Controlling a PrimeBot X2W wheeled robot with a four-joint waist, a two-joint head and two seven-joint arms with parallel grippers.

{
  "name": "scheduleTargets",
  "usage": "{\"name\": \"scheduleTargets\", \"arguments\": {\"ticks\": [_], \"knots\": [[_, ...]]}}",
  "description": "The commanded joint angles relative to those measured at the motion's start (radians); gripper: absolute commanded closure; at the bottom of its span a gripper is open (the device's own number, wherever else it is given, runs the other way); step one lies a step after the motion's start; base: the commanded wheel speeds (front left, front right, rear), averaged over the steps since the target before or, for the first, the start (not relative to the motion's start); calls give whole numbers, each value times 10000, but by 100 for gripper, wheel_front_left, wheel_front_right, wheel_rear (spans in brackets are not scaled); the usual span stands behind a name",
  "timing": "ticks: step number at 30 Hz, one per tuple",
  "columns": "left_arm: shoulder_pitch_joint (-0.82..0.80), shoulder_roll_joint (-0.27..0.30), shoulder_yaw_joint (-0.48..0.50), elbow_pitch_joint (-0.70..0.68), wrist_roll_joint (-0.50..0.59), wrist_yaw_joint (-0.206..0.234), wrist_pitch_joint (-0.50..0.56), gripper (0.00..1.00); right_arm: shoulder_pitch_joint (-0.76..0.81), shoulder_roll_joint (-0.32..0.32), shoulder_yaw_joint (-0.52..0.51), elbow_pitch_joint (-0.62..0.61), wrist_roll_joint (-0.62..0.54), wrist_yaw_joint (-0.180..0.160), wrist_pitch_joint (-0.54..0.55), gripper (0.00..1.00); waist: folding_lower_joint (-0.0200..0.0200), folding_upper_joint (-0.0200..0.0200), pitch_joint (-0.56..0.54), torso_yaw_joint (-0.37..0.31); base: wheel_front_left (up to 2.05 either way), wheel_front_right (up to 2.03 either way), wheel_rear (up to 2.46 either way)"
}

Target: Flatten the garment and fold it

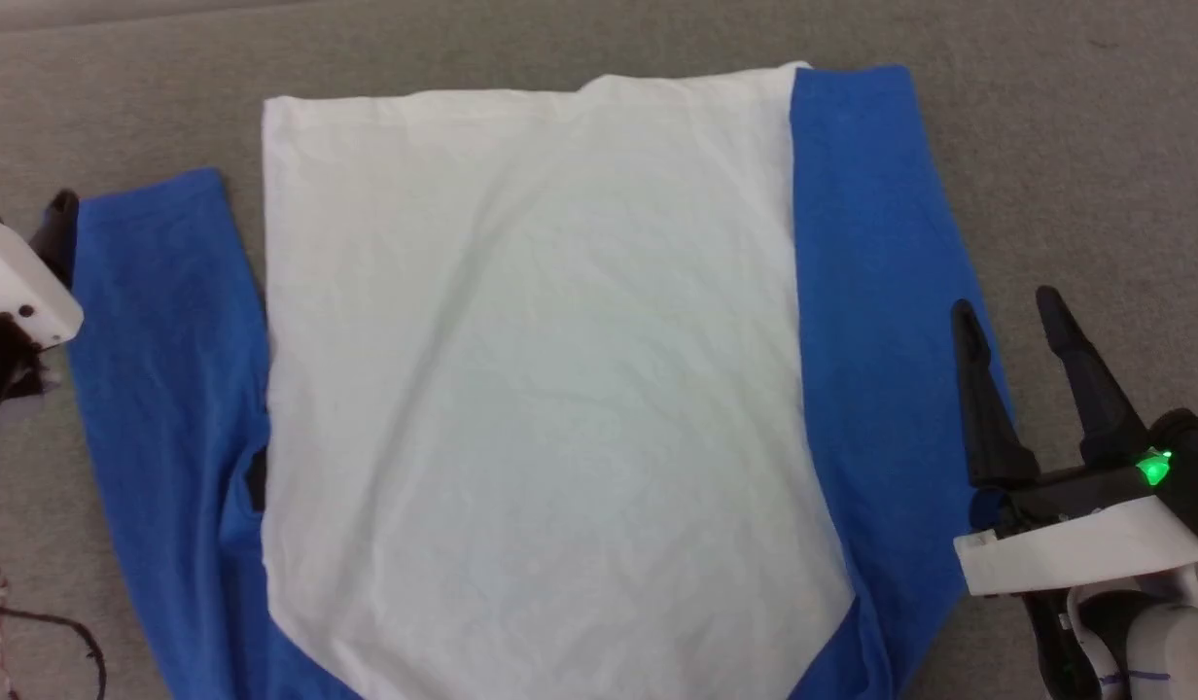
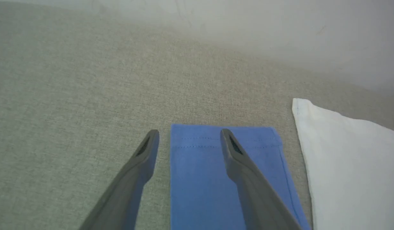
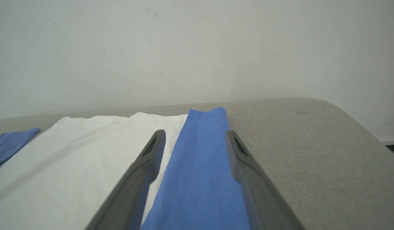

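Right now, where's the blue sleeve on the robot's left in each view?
Head: sleeve runs down the left side, cuff at upper left.
Left wrist: sleeve at bottom centre, cuff end at mid-height.
Right wrist: sleeve is a blue strip at the far left edge.
Shared landmark: white body, to the sleeve's right in all three views.

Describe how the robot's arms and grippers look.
The left gripper and right gripper each have two long, tapering dark-grey fingers. Both sit on white housings; the right one carries a green light. Thin wires trail by the left arm.
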Motion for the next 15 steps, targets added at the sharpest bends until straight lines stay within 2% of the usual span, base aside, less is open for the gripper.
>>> {"name": "scheduleTargets", "arguments": {"ticks": [1,5,11,12,13,14,15], "knots": [[-174,101,-62,160,-106,-90,308,0,-178,29,34,71,49,-7,-78,0,-3,0,438,-457,0,0,0],[-464,417,-281,855,-466,-182,1960,0,-319,40,224,320,183,-7,-175,0,-3,0,584,-650,0,0,0],[-276,462,-580,1453,-882,54,3791,2,-498,18,494,567,396,-7,-274,0,-3,0,661,-849,0,0,0],[-182,448,-668,1495,-979,44,4180,25,-510,12,473,570,401,-7,-328,0,-3,0,647,-862,0,0,0],[-88,434,-737,1503,-1081,52,4549,55,-517,12,434,567,416,-7,-391,0,-3,0,628,-870,0,0,0],[-14,437,-767,1472,-1150,80,4772,64,-516,9,413,577,429,-7,-414,0,-3,0,593,-874,0,0,0],[45,453,-773,1419,-1187,107,4876,100,-511,7,382,583,433,-7,-432,0,-3,0,552,-875,0,0,0]]}}
